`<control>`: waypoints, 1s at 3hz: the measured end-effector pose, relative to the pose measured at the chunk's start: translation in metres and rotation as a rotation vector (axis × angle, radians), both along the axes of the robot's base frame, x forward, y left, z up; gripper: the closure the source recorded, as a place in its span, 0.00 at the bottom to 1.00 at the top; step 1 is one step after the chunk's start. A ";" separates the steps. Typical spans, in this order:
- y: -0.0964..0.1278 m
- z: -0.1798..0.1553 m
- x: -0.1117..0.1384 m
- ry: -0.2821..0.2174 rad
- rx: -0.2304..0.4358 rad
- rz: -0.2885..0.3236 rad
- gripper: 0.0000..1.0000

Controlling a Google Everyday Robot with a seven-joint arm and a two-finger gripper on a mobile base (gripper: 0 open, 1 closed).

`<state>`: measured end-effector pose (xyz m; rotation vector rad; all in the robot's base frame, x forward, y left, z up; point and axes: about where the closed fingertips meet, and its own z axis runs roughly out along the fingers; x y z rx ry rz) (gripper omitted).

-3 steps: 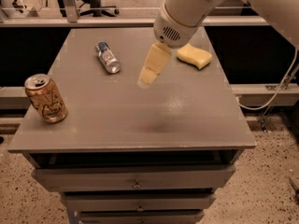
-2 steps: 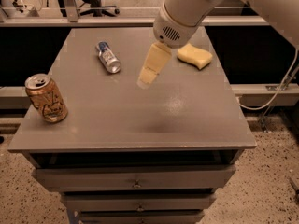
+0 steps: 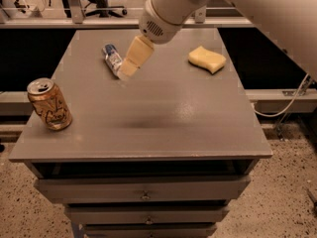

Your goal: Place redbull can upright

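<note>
On the table [image 3: 198,128], toward its far left, the redbull can [image 3: 112,58] lies on its side, long axis slanting from the far edge toward the near right. My pincer [image 3: 127,69] hangs just right of the can, by its nearer end; whether spread or clenched, I cannot tell.
</note>
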<state>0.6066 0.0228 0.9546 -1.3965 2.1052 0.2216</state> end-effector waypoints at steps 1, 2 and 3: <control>0.053 0.002 0.044 -0.003 0.113 -0.059 0.00; 0.097 -0.006 0.080 -0.005 0.142 -0.137 0.00; 0.132 -0.025 0.118 0.001 0.110 -0.256 0.00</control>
